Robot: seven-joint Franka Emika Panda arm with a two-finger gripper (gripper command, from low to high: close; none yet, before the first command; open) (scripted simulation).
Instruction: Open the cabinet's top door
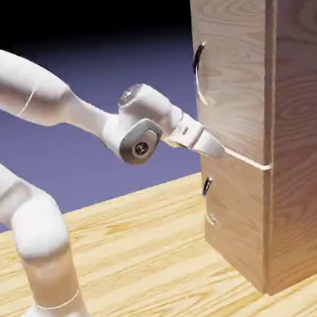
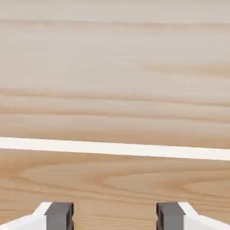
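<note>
Wooden cabinet [image 1: 298, 131], top door [image 1: 235, 76] closed, fingers [image 2: 59, 215] before it

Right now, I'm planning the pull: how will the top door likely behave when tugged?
The top door looks like rigid wood, so it probably won't flex. Being tall, it may feel weighty. Its smooth curved handle might be slippery.

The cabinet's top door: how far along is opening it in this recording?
Nothing looks finished: the tall light-wood upper door sits flush in the light-wood cabinet. In hand: the end effector is open near the pale seam between the panels, holding nothing. Left: reaching the long curved dark metal handle, gripping it and pulling the door open.
</note>
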